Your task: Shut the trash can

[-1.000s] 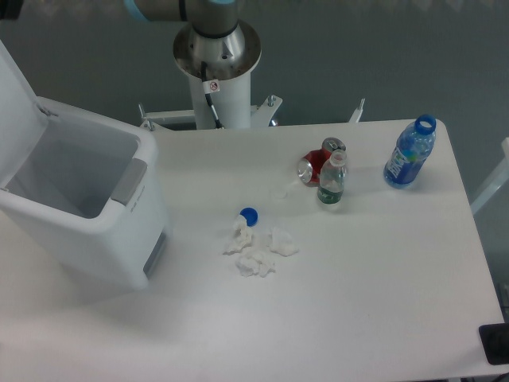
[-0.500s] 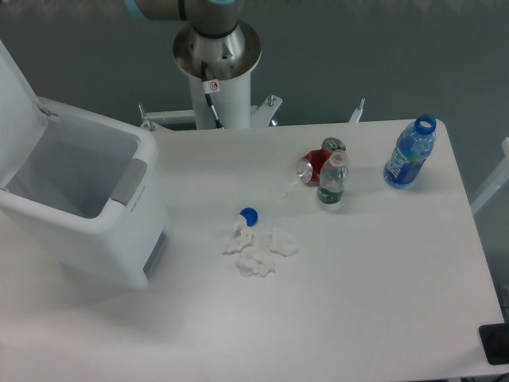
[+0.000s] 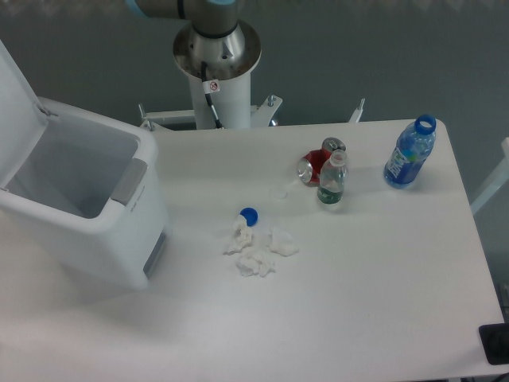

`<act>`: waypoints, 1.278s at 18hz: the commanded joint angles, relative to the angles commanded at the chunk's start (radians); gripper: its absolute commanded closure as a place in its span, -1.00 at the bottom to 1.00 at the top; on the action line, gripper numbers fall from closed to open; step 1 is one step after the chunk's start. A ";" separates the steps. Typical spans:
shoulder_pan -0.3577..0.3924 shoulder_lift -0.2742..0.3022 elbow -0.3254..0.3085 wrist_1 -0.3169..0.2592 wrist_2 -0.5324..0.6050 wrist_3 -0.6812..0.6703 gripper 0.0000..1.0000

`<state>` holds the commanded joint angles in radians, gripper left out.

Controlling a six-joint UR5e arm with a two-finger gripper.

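Trash can: you have the white trash can (image 3: pixel 87 215) standing on the left part of the table (image 3: pixel 358 302), with its lid (image 3: pixel 14 107) swung up and back at the left edge of view, so the bin is open.
Inside the can: you can see only bare white walls; the bottom is not visible.
Push tab: the grey tab (image 3: pixel 130 181) sits on the rim that faces the table's middle.
Blue bottle: at the right rear corner stands an uncapped blue bottle (image 3: pixel 409 152); its label is too small to read.
Small bottle: a clear capped bottle (image 3: pixel 332 181) with a green label stands upright, touching or just beside the red cans (image 3: pixel 320 161); you cannot read any writing on these.
Loose cap: a blue cap (image 3: pixel 249 215) lies at the top of the crumpled tissues (image 3: pixel 258 248).
Arm: you see only the base column (image 3: pixel 216 64) behind the table and a joint at the top edge.
Gripper: it is out of frame, so you cannot tell how it stands or whether it holds anything.
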<state>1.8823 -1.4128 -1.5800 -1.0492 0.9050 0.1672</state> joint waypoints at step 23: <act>-0.040 -0.091 0.003 0.000 0.008 0.006 -1.00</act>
<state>1.8423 -1.5033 -1.5769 -1.0492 0.9127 0.1733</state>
